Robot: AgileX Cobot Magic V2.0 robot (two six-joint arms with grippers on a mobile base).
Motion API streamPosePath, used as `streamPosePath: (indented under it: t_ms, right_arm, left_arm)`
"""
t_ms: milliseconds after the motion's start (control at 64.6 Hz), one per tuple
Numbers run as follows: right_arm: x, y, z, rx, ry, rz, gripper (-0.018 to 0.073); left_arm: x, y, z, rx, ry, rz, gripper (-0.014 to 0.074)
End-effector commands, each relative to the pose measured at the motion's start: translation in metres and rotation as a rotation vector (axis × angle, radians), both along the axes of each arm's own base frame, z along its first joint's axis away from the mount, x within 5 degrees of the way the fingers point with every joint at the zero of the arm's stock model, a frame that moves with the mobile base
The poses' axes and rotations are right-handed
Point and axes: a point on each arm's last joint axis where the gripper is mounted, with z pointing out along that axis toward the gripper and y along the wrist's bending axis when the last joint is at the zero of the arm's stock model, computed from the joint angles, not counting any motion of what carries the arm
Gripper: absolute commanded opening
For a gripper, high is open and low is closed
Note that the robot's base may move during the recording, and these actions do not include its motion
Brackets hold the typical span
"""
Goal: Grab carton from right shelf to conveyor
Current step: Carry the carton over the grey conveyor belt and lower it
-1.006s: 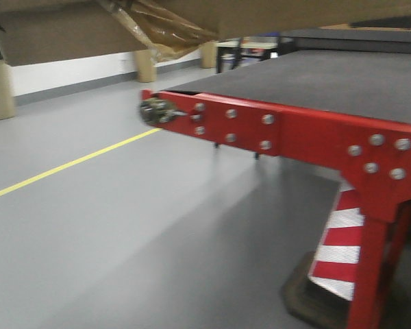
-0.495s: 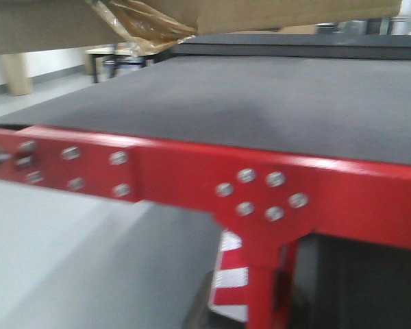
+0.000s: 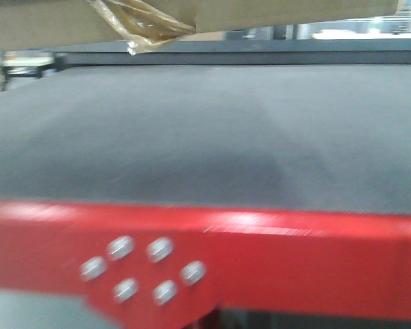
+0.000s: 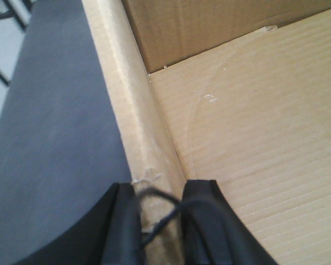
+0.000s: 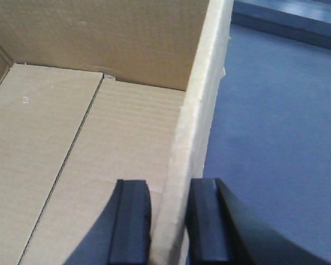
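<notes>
Both arms grasp the carton (image 3: 294, 10), held up over the conveyor (image 3: 205, 130).
L gripper (image 4: 161, 221) is open only as wide as the cardboard: one black finger (image 4: 124, 226) sits outside the carton's left wall and one inside, both pressing it. A thin black cable (image 4: 154, 194) crosses the wall edge between them. R gripper (image 5: 170, 226) pinches the right wall the same way. Carton is open on top, w/ bare corrugated board inside. From the front its underside fills the top of the view, w/ crumpled amber tape (image 3: 140, 24) hanging down, and a gap shows above the conveyor. Conveyor surface is dark grey and textured. A red frame (image 3: 315, 253) w/ six bolts (image 3: 159, 249) runs along the near edge. Room behind is too blurred to tell.
</notes>
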Motion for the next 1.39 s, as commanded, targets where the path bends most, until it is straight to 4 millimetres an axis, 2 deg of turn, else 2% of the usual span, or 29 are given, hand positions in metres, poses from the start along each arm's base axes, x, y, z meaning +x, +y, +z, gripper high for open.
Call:
streamPosePath:
  t_ms: [0,635,1378]
  right_arm:
    - [-0.004,-0.002,0.01,0.027,-0.061,0.003,-0.0067]
    - [-0.004,-0.002,0.01,0.027,-0.061,0.003,-0.0067]
    - [-0.004,-0.002,0.01,0.027,-0.061,0.003,-0.0067]
  left_arm:
    - [-0.001,0.003,0.007,0.046,-0.048,0.002,-0.0009]
    - [0.021,-0.008,-0.01,0.075,0.004,-0.001,-0.0009]
    - [0.022,-0.009,-0.011,0.077,0.005,-0.002,-0.0009]
